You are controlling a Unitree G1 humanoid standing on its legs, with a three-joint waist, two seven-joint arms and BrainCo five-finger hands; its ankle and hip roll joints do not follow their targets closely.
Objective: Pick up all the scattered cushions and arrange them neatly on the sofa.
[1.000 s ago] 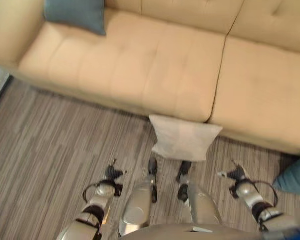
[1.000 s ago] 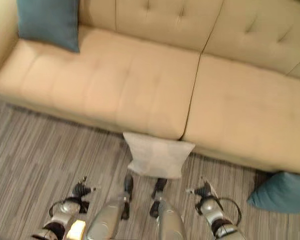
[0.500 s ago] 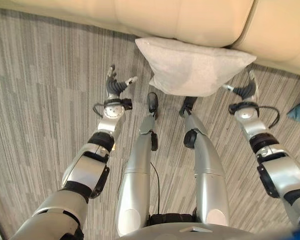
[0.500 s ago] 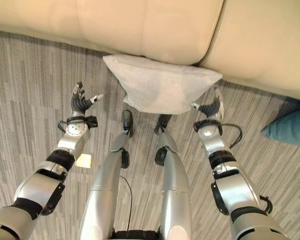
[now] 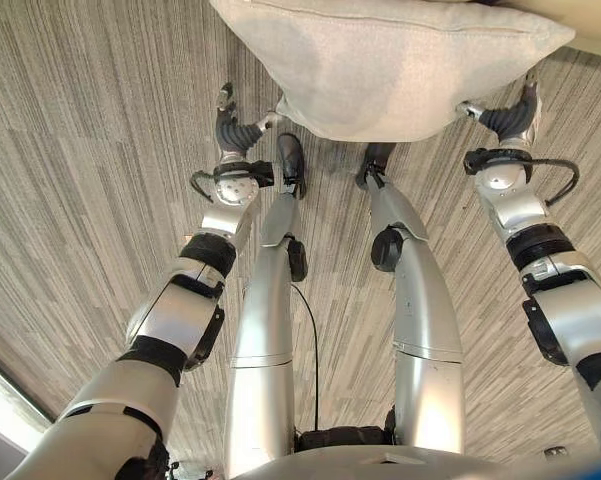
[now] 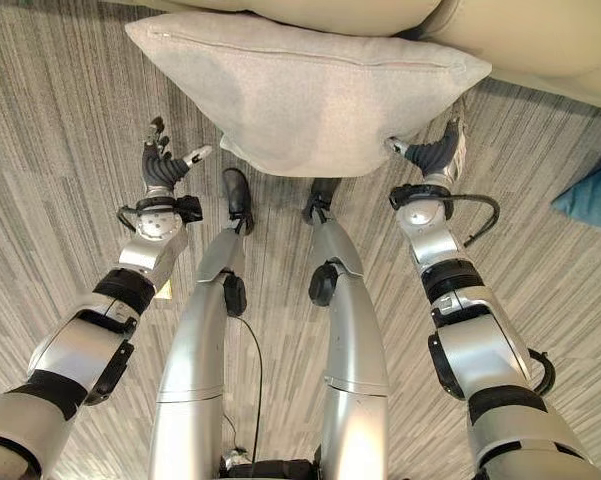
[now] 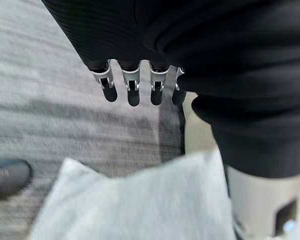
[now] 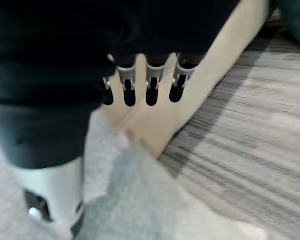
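A light grey cushion (image 6: pixel 310 85) lies on the striped floor against the front of the beige sofa (image 6: pixel 380 12). My left hand (image 6: pixel 163 165) is held up beside the cushion's near left corner, fingers straight and thumb spread, a small gap away from the cloth. My right hand (image 6: pixel 435 155) stands at the cushion's near right corner, open, with its thumb at the cloth's edge. In the left wrist view straight fingers (image 7: pixel 132 92) point over the floor past the cushion (image 7: pixel 140 205). The right wrist view has straight fingers (image 8: pixel 150 85) above the cushion (image 8: pixel 140 210).
A teal cushion (image 6: pixel 590 195) lies on the floor at the far right, by the sofa's front; it also appears as the teal cushion (image 8: pixel 297 20) in the right wrist view. Grey striped carpet (image 6: pixel 50 150) stretches away to the left of the grey cushion.
The camera has tilted further down, so the sofa has slid out at the top. Both hands have come closer to the grey cushion's two near corners, still open.
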